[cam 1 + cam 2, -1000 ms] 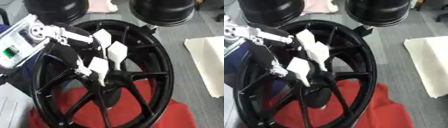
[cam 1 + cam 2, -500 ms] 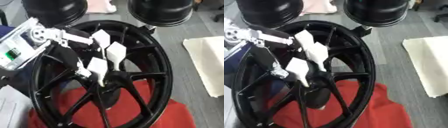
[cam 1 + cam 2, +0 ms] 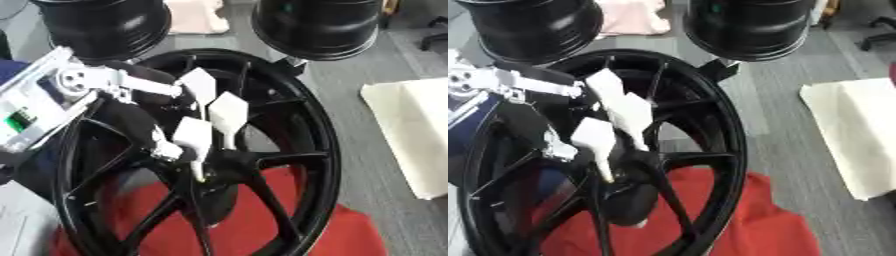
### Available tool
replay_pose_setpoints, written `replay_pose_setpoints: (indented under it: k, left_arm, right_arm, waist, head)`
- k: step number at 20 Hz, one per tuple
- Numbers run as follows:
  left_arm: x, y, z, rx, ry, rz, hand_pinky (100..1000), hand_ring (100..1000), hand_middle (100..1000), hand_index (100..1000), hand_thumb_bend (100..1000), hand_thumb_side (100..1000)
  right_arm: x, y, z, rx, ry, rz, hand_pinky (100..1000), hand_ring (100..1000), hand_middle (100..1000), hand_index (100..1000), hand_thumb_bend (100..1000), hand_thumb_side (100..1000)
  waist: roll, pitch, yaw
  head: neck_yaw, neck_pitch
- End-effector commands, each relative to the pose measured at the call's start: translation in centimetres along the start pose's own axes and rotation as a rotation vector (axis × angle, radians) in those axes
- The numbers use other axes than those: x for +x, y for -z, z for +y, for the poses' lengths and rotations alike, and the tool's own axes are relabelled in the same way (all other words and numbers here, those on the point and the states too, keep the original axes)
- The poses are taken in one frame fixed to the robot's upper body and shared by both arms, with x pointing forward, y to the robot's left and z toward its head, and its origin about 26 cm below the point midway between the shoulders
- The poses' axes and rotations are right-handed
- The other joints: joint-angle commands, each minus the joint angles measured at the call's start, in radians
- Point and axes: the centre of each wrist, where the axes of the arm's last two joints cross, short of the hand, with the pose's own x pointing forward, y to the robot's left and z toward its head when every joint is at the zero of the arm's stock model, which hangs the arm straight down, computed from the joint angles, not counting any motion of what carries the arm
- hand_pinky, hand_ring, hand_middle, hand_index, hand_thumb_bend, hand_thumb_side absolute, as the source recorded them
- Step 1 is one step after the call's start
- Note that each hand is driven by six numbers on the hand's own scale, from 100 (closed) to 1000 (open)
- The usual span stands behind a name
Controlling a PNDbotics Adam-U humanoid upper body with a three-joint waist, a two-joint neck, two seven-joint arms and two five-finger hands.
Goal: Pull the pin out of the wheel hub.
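Observation:
A black spoked wheel [image 3: 302,150] lies on a red cloth [image 3: 289,220], its hub [image 3: 223,162] near the middle of the view. My left hand [image 3: 210,112] comes in from the left on a silver and black arm, its fingertips beside three white block-headed pins at the hub. A thin pale stem [image 3: 199,172] runs from under the nearest pin's head down to the hub. The thumb and a finger stand apart. The pin's lower end is hard to make out against the hub.
Two black drum-shaped rims [image 3: 105,25] [image 3: 319,25] stand at the far edge, with a pink cloth [image 3: 197,15] between them. A cream pad [image 3: 416,135] lies on the grey carpet to the right.
My left hand has stayed over the wheel with only a slight shift; the fingertips keep the same pose beside the pins.

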Motion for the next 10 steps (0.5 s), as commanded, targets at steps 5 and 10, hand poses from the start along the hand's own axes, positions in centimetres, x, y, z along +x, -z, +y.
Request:
replay_pose_setpoints:
  k: [5,10]
  left_arm:
    - [1.7,-1.0,0.5,0.08,0.158,-0.004,648,588,568,634,248,334]
    - [2.1,-1.1,0.1,0.127,0.241,-0.011,621,560,531,562,130,306]
  right_arm:
    - [1.1,0.6,-1.0,-0.044,-0.005,-0.041,767,755,683,706,100,633]
    - [1.0,0.5,-1.0,-0.049,-0.002,-0.039,767,756,684,707,100,639]
  waist:
    - [-0.006,-0.018,0.001]
    - [-0.006,-0.018,0.002]
  head:
    - [0.0,-0.015]
    - [0.002,-0.018]
